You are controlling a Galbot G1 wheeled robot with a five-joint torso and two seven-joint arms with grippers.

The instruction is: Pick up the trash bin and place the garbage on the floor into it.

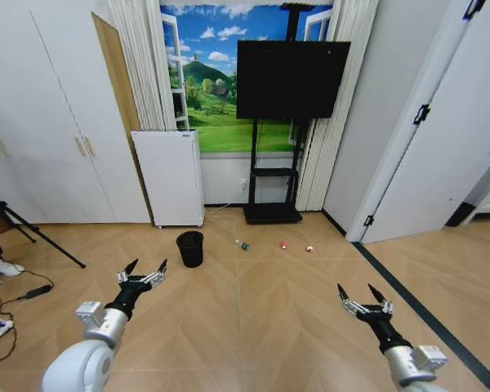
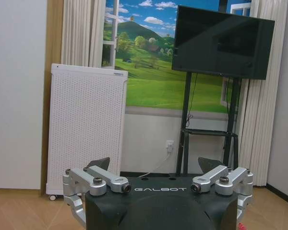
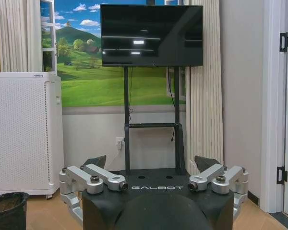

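Observation:
The trash bin [image 1: 190, 248], a small black mesh wastebasket, stands upright on the wooden floor ahead of me; its rim [image 3: 7, 200] also appears in the right wrist view. The garbage lies to its right in a row: a clear bottle with a green label [image 1: 242, 245], a red piece [image 1: 283, 244] and a red-and-white piece [image 1: 309, 248]. My left gripper [image 1: 145, 269] hovers open, short of the bin and to its left. Over bare floor at the lower right, my right gripper [image 1: 365, 296] is open too. Both hold nothing.
A white perforated appliance [image 1: 170, 177] stands against the wall behind the bin. A TV on a black stand [image 1: 289, 82] is to its right. A tripod leg [image 1: 41, 238] and cables [image 1: 8, 310] lie at the left. A dark floor strip [image 1: 416, 302] runs along the right.

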